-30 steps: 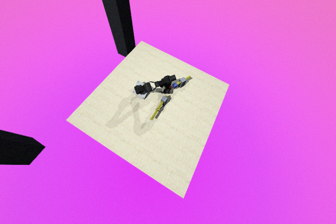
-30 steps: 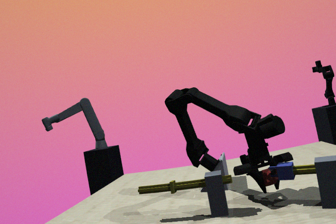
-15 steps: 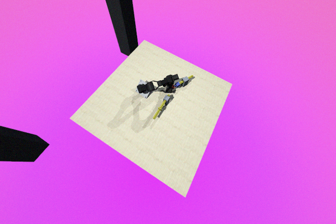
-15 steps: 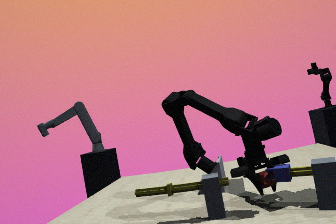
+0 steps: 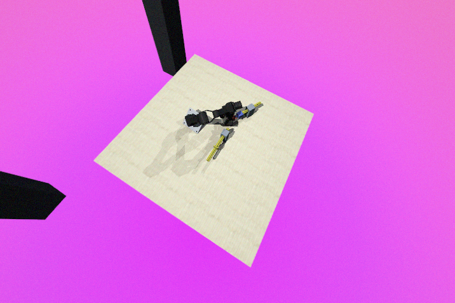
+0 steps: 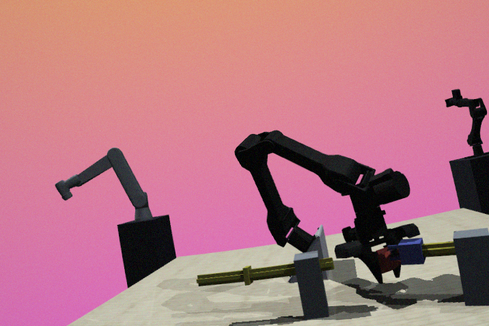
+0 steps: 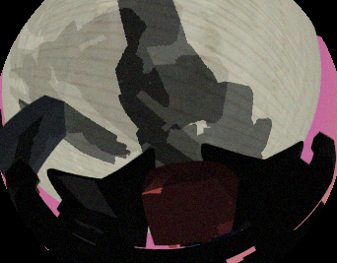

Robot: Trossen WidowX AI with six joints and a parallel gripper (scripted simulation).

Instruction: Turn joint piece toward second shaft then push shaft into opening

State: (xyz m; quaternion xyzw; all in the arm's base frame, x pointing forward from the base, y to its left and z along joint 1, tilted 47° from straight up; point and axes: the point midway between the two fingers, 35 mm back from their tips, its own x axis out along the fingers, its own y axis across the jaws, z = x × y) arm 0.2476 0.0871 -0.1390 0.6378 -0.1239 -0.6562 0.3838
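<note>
Gripping the red joint piece (image 6: 387,260) (image 7: 190,203), the fingers (image 5: 234,118) (image 6: 388,275) hide its opening.

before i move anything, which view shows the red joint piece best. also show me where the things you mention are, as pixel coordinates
Wrist: the red joint piece (image 5: 234,118) (image 6: 385,259) (image 7: 190,203) looks largest there, between the fingers. Exterior shows it partly covered beside the blue part (image 6: 412,251); top, only a speck.

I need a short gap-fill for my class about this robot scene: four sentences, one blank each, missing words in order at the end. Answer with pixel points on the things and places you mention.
1. The gripper (image 5: 234,117) (image 6: 389,275) (image 7: 178,151) is shut on the joint piece, whose color is ____.
2. Between the joint piece and the fixed shaft (image 5: 258,104) (image 6: 438,248) sits a hinge part colored ____.
3. Both shafts share one color, ____.
4. The second shaft (image 5: 211,154) (image 6: 220,278) passes through a gray ____ standing on the table (image 5: 243,204) (image 6: 134,301).

Missing words: red; blue; yellow; block
</note>
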